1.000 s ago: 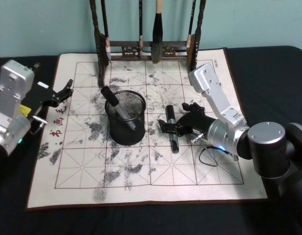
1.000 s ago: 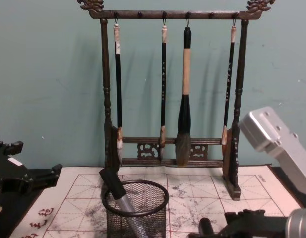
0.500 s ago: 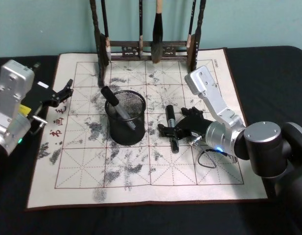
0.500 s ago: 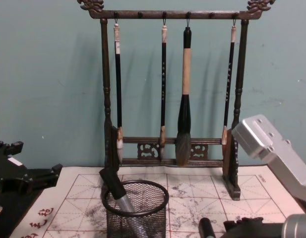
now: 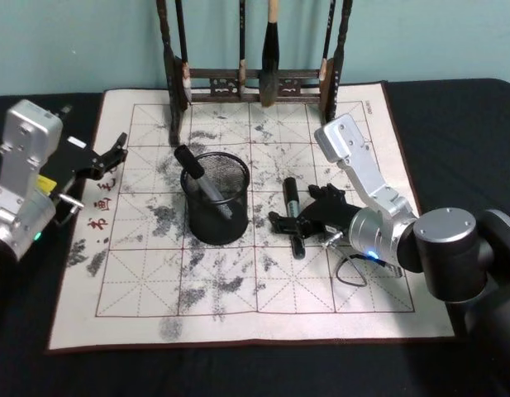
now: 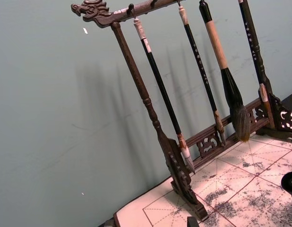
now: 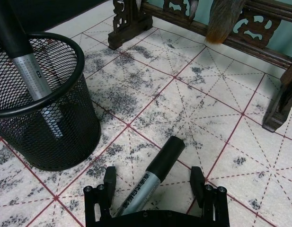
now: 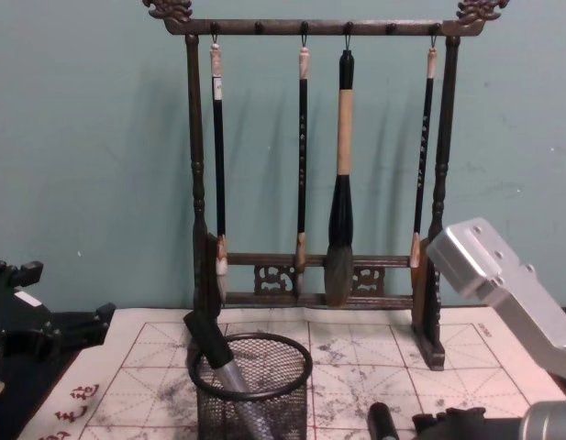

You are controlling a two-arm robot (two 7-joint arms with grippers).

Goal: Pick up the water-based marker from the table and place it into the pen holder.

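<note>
Head view gives you the left gripper (image 5: 106,159) parked with its jaws over the left edge of the white mat (image 5: 238,289), well apart from everything else.

Moving right, the pen holder (image 5: 209,223) stands upright on the mat, to the left of the right gripper (image 5: 300,217) and near it but not touching. One black-capped marker already in the cup (image 5: 197,174) leans against the rim.

Next comes the water-based marker (image 5: 290,194), lying flat on the mat between the holder and the right arm. Check the right wrist view. The right gripper is spread wide and grasps nothing. Its two black fingers (image 7: 108,178) sit on either side of the marker's grey barrel, with a clear gap on each side. The marker's black cap points away from the palm, toward the wooden brush rack (image 7: 136,19) beyond the fingertips. The holder's mesh wall (image 7: 41,118) sits just off one finger.

From the chest view you see the holder (image 8: 255,403) low in the middle. The marker's black end (image 8: 382,420) pokes up just beside the right gripper at the bottom edge, and the brush rack stands behind both.
</note>
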